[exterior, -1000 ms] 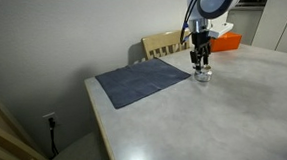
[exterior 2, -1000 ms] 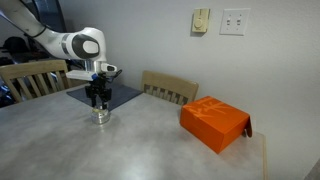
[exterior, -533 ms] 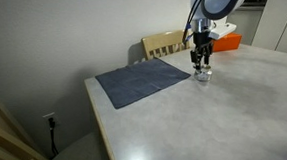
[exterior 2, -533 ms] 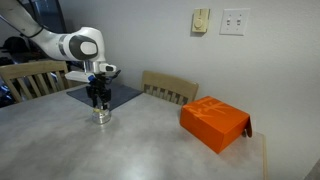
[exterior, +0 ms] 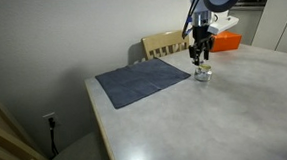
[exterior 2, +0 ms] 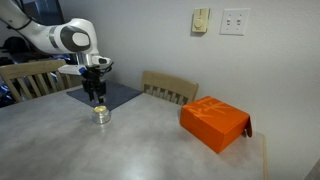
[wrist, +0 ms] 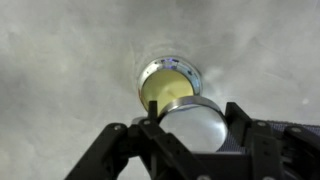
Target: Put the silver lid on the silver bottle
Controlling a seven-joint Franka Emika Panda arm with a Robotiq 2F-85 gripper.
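Observation:
The silver bottle [wrist: 168, 82] stands open on the grey table, its pale yellow inside showing in the wrist view. It appears small and shiny in both exterior views [exterior: 202, 74] [exterior 2: 101, 114]. My gripper [wrist: 192, 120] is shut on the round silver lid [wrist: 192, 130], gripped by its rim between both fingers. The lid hangs a little above the bottle and slightly off to one side of its mouth. In the exterior views the gripper [exterior: 199, 59] [exterior 2: 96, 97] points straight down over the bottle, apart from it.
A blue-grey cloth mat [exterior: 144, 82] [exterior 2: 112, 96] lies beside the bottle. An orange box [exterior 2: 213, 122] [exterior: 224, 41] sits further along the table. Wooden chairs [exterior 2: 170, 90] [exterior: 164, 44] stand at the table's edge by the wall.
The gripper has risen from down at the bottle to a short way above it, with the lid held in it. The bottle has stayed in place.

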